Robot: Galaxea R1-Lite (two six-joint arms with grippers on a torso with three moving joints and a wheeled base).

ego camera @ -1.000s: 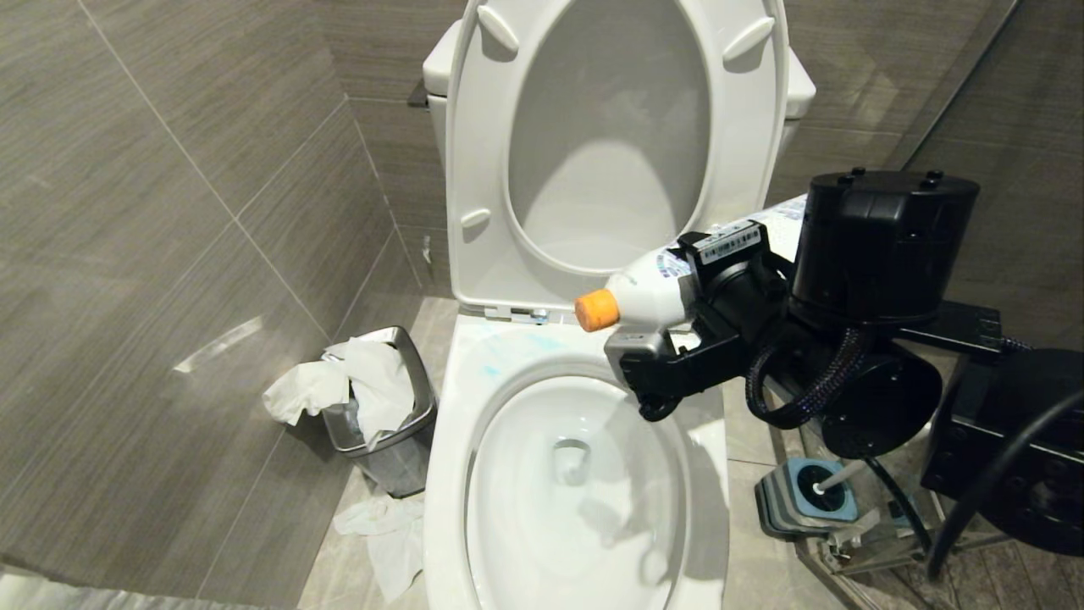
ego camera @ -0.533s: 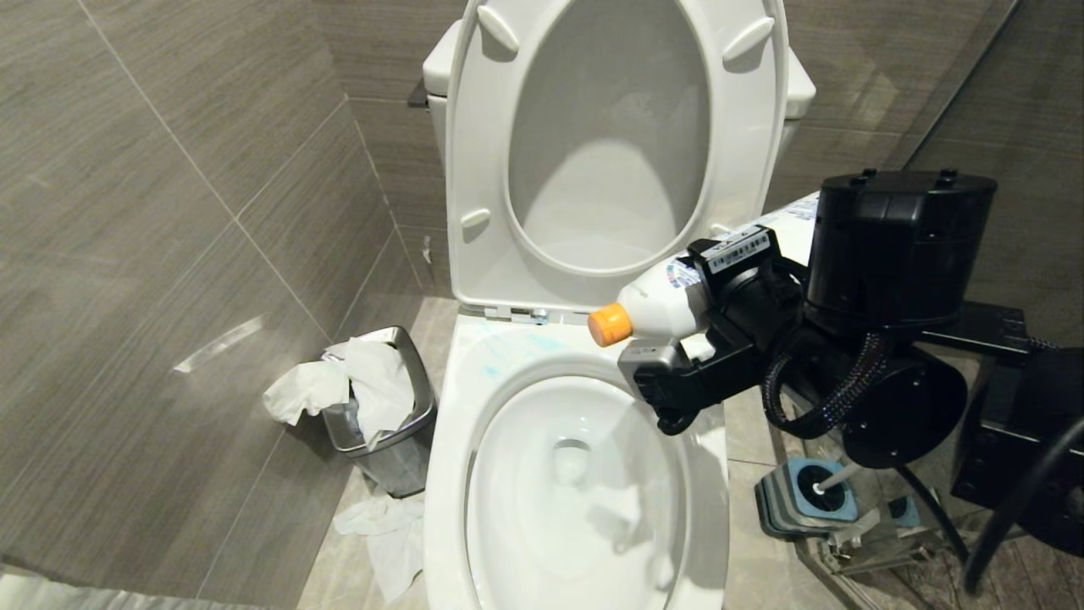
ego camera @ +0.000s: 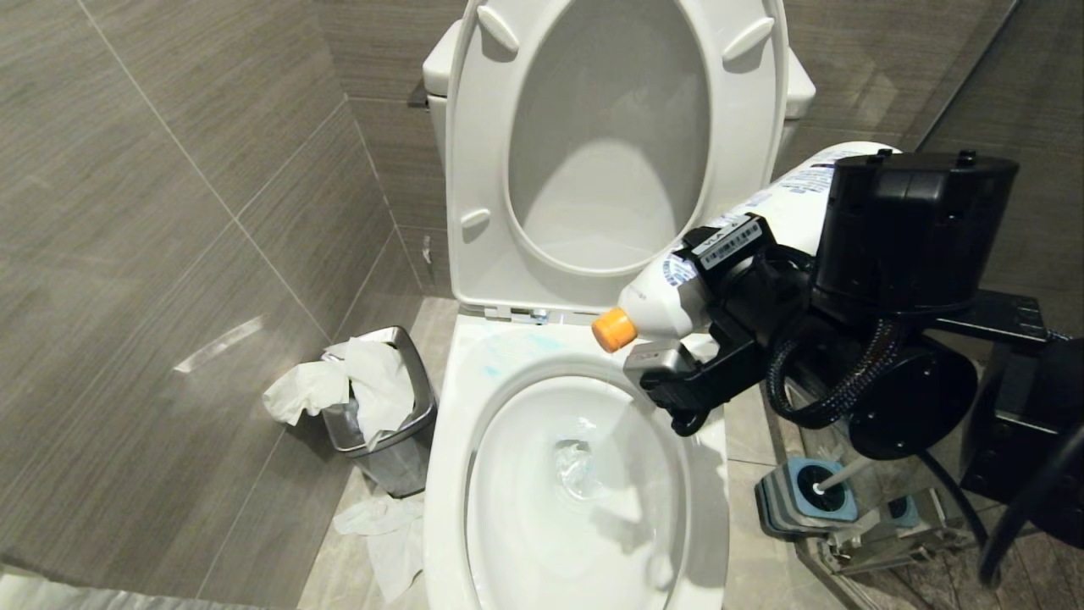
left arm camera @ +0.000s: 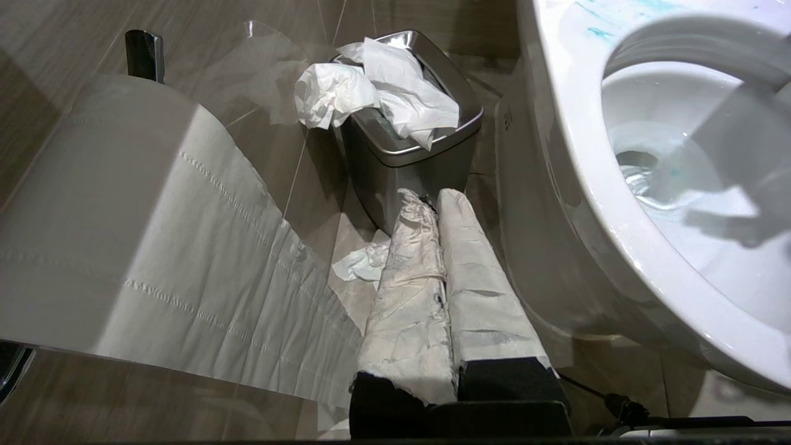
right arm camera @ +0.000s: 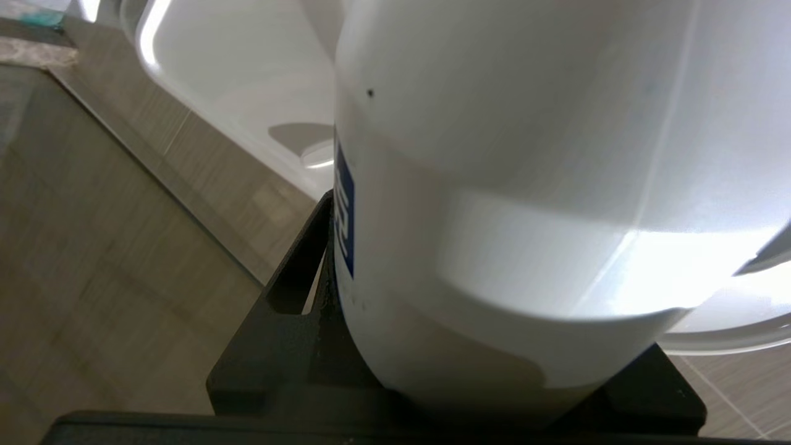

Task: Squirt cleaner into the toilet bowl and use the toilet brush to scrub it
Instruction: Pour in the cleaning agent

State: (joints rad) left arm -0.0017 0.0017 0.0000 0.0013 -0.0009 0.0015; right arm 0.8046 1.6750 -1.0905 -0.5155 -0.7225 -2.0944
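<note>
This is a bathroom — the toilet (ego camera: pixel 576 474) is sitting in the middle with its seat (ego camera: pixel 614 152) standing up against the tank. Grey tiles (ego camera: pixel 169 212) are covering the walls and floor. A small steel bin (ego camera: pixel 385 424) is overflowing with paper beside the toilet, and a big paper roll (left arm camera: pixel 123 235) is hanging nearby. A brush (ego camera: pixel 834 479) is waiting in its holder (ego camera: pixel 796 504) on the floor — all bathroom things.

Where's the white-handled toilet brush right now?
In the head view the toilet brush stands in its square blue-grey holder on the floor to the right of the white ceramic toilet bowl, below the right arm.
</note>
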